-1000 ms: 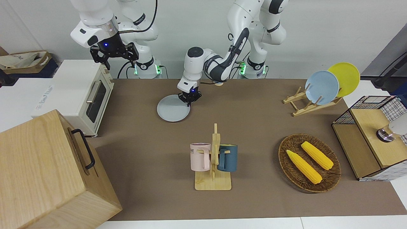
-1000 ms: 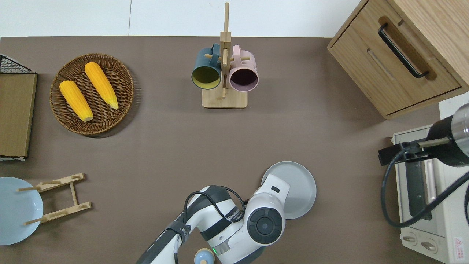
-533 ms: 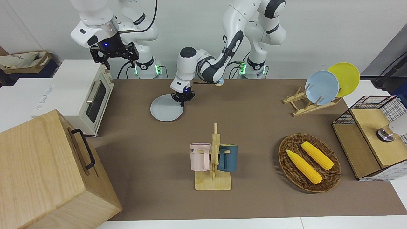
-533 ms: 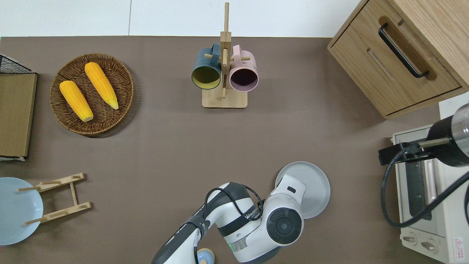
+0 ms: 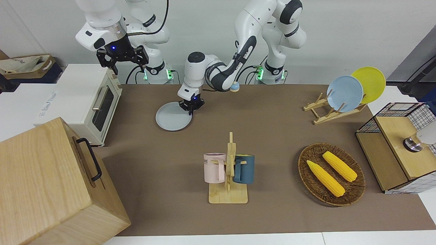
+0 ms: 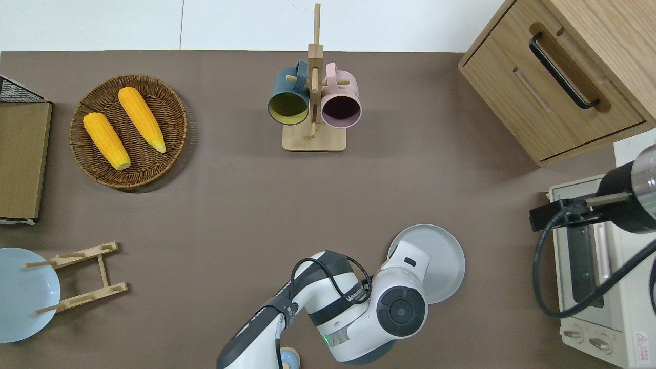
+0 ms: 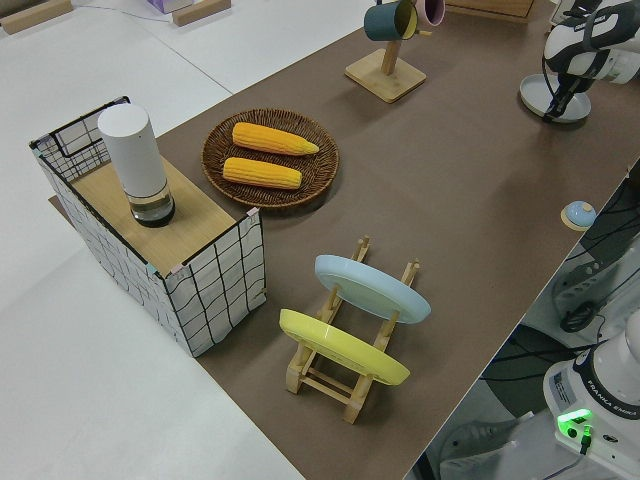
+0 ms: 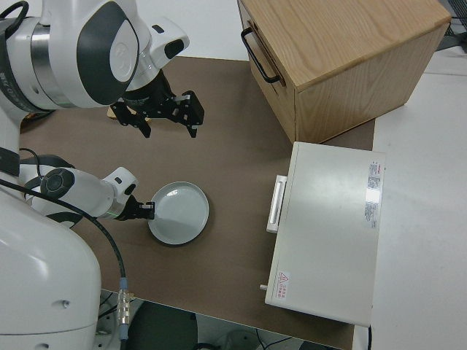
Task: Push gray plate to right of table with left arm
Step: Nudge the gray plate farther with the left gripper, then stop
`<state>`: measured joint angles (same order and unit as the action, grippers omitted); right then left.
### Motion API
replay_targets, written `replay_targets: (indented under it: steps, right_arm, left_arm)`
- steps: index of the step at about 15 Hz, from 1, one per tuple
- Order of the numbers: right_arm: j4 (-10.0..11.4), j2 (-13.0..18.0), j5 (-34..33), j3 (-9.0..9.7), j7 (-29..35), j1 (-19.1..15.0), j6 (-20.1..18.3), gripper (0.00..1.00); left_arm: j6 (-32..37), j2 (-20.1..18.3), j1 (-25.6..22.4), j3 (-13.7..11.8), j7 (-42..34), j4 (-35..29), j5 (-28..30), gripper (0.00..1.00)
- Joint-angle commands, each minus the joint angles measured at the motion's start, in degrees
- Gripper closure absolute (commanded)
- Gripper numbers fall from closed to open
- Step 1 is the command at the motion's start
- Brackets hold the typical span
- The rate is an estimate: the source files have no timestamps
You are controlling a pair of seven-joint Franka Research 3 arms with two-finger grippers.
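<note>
The gray plate (image 5: 172, 116) (image 6: 442, 256) lies flat on the brown table (image 5: 272, 136), on the half toward the right arm's end and close to the robots' edge. My left gripper (image 5: 190, 109) (image 8: 149, 210) is down at table height and shut, with its fingertips against the plate's rim on the side facing the left arm's end. In the overhead view the left wrist covers part of the plate and hides the fingers. My right gripper (image 8: 168, 127) is parked and open.
A white toaster oven (image 5: 88, 102) and a wooden drawer cabinet (image 5: 51, 183) stand at the right arm's end. The mug rack (image 5: 229, 170) is mid-table, farther from the robots. A corn basket (image 5: 331, 174), a dish rack (image 5: 344, 93) and a wire basket (image 5: 398, 146) fill the other end.
The left gripper and the gray plate have slid together along the table toward the right arm's end, closer to the toaster oven. The right arm has not moved.
</note>
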<state>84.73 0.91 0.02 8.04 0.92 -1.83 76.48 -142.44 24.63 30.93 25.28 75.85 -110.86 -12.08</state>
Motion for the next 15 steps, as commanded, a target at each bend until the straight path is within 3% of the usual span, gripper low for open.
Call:
replay_targets:
  steps: [1, 9, 13, 15]
  right_arm:
    - [-0.53, 0.14, 0.25, 0.92, 0.66, -1.07, -0.89, 0.017]
    - [-0.53, 0.14, 0.25, 0.92, 0.75, -1.15, -0.89, 0.017]
    - [-0.53, 0.14, 0.25, 0.92, 0.66, -1.15, -0.89, 0.017]
    - [-0.53, 0.14, 0.25, 0.92, 0.75, -1.15, -0.89, 0.017]
  left_arm:
    - [1.37, 1.21, 0.10, -0.67, 1.58, 2.32, -1.54, 0.02]
    - [5.06, -0.37, -1.30, -0.76, 0.09, 2.50, -1.72, 0.01]
    - [9.88, -2.65, -4.02, -0.15, -5.61, 2.23, -0.85, 0.01]
    - [12.34, -5.71, -6.39, 0.03, -10.08, 1.01, 1.95, 0.01]
